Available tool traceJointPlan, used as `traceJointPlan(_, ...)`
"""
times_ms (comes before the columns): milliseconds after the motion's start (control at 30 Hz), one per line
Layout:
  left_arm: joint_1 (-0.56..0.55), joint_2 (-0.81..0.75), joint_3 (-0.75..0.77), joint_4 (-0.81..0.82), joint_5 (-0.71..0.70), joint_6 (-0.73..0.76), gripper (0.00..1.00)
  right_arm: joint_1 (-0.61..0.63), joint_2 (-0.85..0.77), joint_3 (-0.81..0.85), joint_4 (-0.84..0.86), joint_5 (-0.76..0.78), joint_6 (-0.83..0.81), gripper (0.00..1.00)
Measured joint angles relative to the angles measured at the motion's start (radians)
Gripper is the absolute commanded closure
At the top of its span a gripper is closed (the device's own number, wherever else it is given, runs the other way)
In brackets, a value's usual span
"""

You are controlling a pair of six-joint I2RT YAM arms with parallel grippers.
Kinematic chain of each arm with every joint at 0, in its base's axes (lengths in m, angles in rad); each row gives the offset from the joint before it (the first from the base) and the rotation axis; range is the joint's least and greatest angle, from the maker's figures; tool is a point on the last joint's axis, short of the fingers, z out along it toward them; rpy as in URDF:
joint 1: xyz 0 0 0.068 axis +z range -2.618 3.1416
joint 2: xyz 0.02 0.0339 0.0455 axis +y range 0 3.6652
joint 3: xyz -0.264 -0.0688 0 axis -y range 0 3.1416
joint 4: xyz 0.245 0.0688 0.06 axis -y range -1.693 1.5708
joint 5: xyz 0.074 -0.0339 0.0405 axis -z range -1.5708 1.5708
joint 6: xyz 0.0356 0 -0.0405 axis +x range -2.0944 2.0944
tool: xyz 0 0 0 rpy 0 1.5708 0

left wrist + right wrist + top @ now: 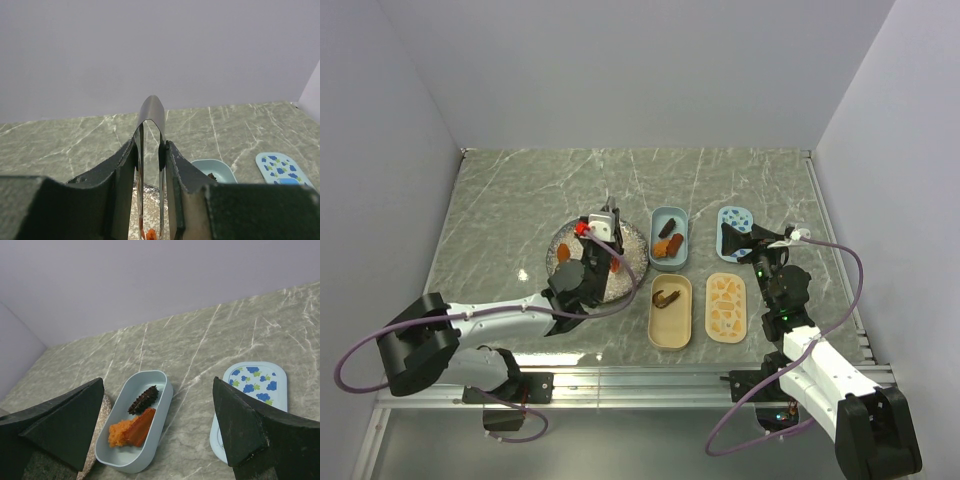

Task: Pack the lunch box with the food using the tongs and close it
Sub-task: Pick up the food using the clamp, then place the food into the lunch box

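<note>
My left gripper (586,270) hovers over the speckled plate (632,240) and is shut on the metal tongs (151,107). The tongs' bend points away from the wrist and their blades run down toward the plate. An orange piece of food (149,234) shows between the blade tips; whether it is pinched I cannot tell. More orange chunks (615,266) lie on the plate. The blue lunch box tub (165,390) holds a dark spiky piece (143,399) and orange-red pieces (131,431). My right gripper (158,385) stands open and empty, beside the blue grape-patterned lid (255,390).
A beige tub (670,335) with one dark curled piece stands in front of the blue tub, with a beige patterned lid (726,307) to its right. White walls close the table at the back and sides. A metal rail runs along the near edge.
</note>
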Motion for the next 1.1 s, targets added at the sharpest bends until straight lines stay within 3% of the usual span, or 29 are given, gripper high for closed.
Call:
traceJointPlan(267, -0.054, -0.032, 0.003, -0.05, 0.055, 0.002, 0.92, 0.0, 0.0, 0.0, 0.0, 0.0, 0.0, 0.04)
traceJointPlan(600, -0.133, -0.158, 0.021, -0.181, 0.29, -0.109, 0.92, 0.0, 0.0, 0.0, 0.0, 0.0, 0.0, 0.04)
traceJointPlan(1100, -0.199, -0.129, 0.034, -0.288, 0.499, -0.253, 0.91, 0.0, 0.0, 0.0, 0.0, 0.001, 0.0, 0.04)
